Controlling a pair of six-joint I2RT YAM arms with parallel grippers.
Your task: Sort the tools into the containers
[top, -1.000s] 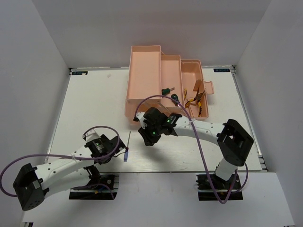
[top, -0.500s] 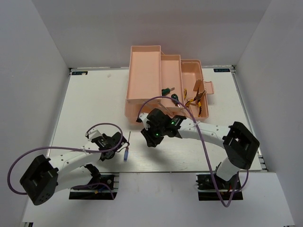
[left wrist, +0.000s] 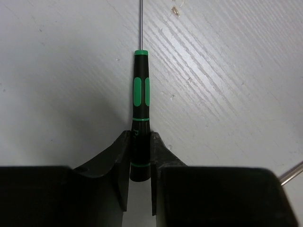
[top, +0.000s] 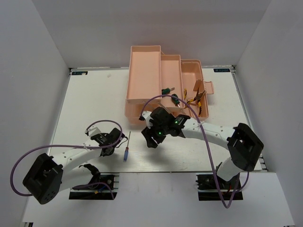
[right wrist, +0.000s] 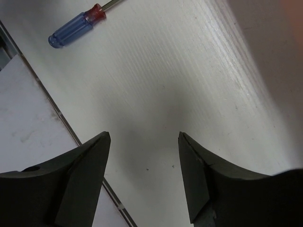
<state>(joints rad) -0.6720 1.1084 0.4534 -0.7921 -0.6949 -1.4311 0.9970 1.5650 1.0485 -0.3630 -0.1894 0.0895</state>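
Left gripper (left wrist: pixel 140 136): jaws narrow, pinching black screwdriver (left wrist: pixel 141 94) by its handle end, on the table well near-left of toolbox (top: pixel 143 71). Step: grasp. Next, probably: lift, carry to a tray. Right gripper (right wrist: pixel 144 137): jaws wide, empty, just before toolbox.

- table (left wrist: pixel 227 94): white painted top, mostly matt, with fine grain lines like wood and a few small scratches.
- slim black screwdriver (left wrist: pixel 141 118): matt black handle with smooth green inserts, plastic or rubber by its look; thin bare metal shaft.
- blue-handled screwdriver (right wrist: pixel 75 29): clear, glossy blue plastic handle with a red collar; shiny metal shaft.
- toolbox (top: pixel 143 71): smooth salmon-pink plastic, with a soft sheen.
- right gripper (right wrist: pixel 144 136): dark, matt, smooth, it looks like plastic.
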